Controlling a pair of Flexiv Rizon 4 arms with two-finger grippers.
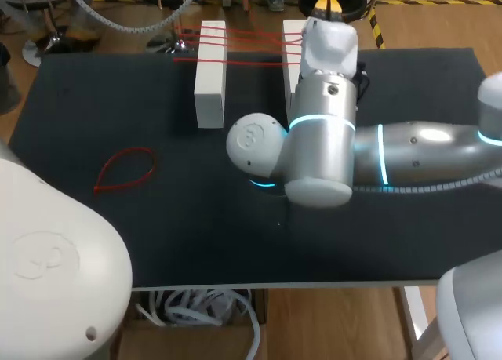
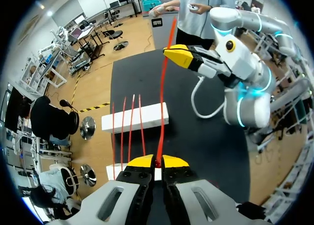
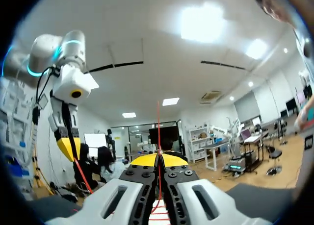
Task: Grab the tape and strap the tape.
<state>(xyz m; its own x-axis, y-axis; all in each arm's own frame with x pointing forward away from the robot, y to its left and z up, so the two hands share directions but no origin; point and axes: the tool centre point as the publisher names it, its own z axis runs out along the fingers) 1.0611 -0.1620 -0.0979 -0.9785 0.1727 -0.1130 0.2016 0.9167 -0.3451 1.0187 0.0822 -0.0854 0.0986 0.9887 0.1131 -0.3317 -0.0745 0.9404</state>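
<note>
One red tape [image 2: 163, 102] hangs slack between my two grippers. My left gripper [image 2: 158, 162], high above the table and out of the head view, is shut on one end. My right gripper [image 3: 158, 159] is shut on the tape [image 3: 158, 132] further along. In the head view the right gripper [image 1: 328, 5] is at the far table edge, above the right white block [image 1: 294, 58]. From the left wrist the right gripper [image 2: 169, 52] shows with the tape passing through its tips. Four red tapes [image 2: 122, 132] lie across both white blocks [image 2: 135, 118].
The left white block [image 1: 210, 74] stands at the back middle, with laid tapes [image 1: 251, 38] spanning to the right block. A loose red tape loop [image 1: 125, 170] lies on the dark table [image 1: 196, 242] at the left. My right arm [image 1: 329, 140] crosses the middle.
</note>
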